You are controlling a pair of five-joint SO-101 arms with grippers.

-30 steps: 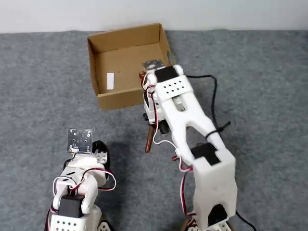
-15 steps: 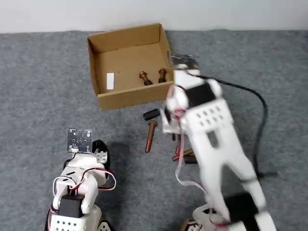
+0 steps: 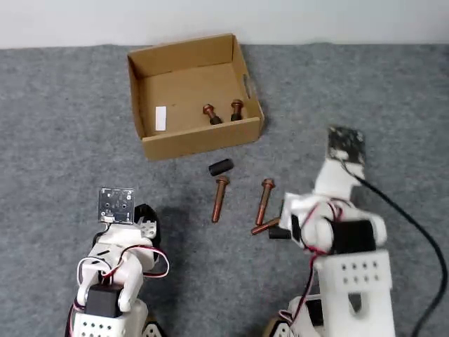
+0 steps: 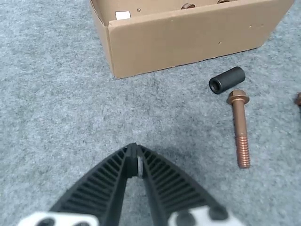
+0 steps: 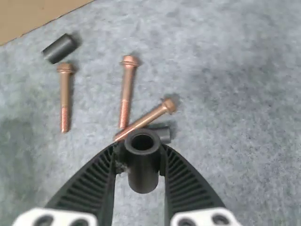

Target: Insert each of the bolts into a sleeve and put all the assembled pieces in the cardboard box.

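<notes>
sleeve (image 5: 141, 174), black, sits clamped in our right gripper (image 5: 139, 151), just over the tilted bolt (image 5: 146, 119) on the grey mat (image 5: 244, 70); we'd best align bore and shank squarely. left gripper (image 4: 134, 155) rests closed, empty.

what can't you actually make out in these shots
- Two copper bolts in the brown cardboard box: whether sleeves are on them; too small in the high view, hidden behind the box's front wall in the left wrist view.
- Short black sleeve by the angled copper bolt: its full shape; partly hidden behind the black sleeve held in the right gripper in the right wrist view, by the right arm in the high view.
</notes>
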